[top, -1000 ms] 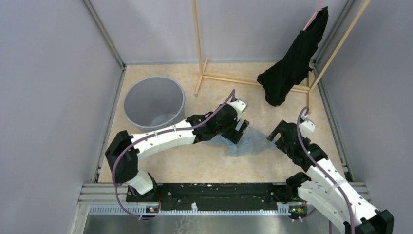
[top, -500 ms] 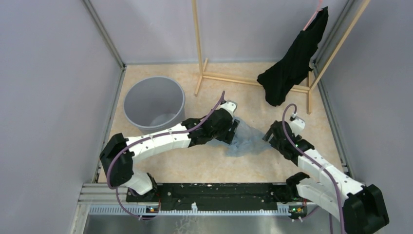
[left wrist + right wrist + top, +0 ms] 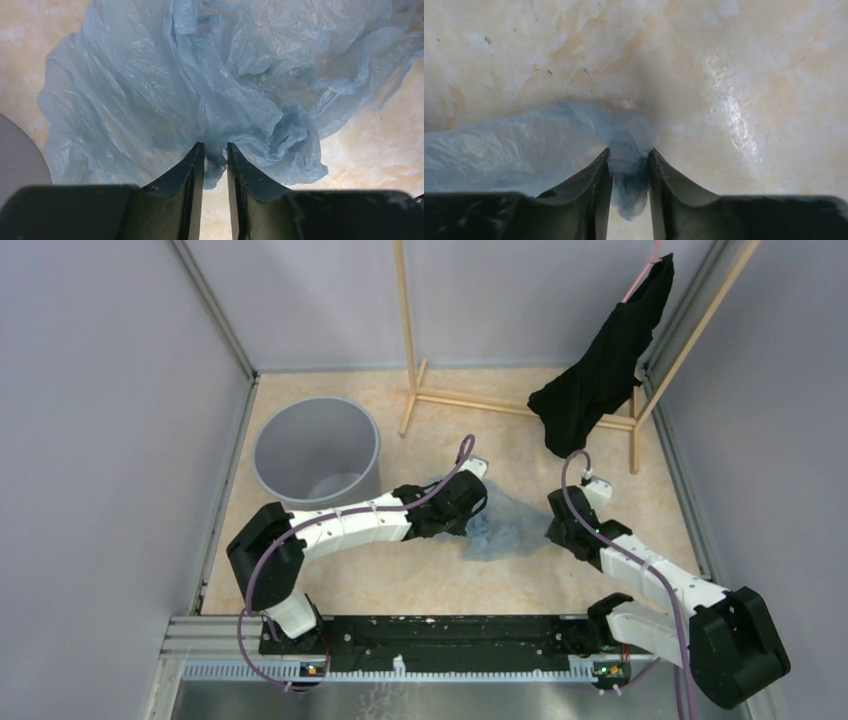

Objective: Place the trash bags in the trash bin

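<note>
The trash bag [image 3: 512, 526] is a crumpled pale-blue translucent sheet lying on the marbled floor between my two arms. My left gripper [image 3: 478, 512] is at its left edge, and in the left wrist view the left gripper [image 3: 215, 150] is shut on a bunched fold of the bag [image 3: 200, 90]. My right gripper [image 3: 553, 526] is at the bag's right edge. In the right wrist view the right gripper [image 3: 629, 154] pinches a corner of the bag [image 3: 524, 145]. The grey round trash bin [image 3: 316, 452] stands upright at the back left, its mouth open.
A black garment [image 3: 600, 360] hangs on a wooden rack [image 3: 410, 350] at the back right. Grey walls and metal rails close in both sides. A grey curve of the bin [image 3: 15, 150] shows at the left edge of the left wrist view.
Both grippers have come down onto the bag's two edges and their jaws have narrowed from wide open onto the plastic. The bag is bunched up a little between them.
</note>
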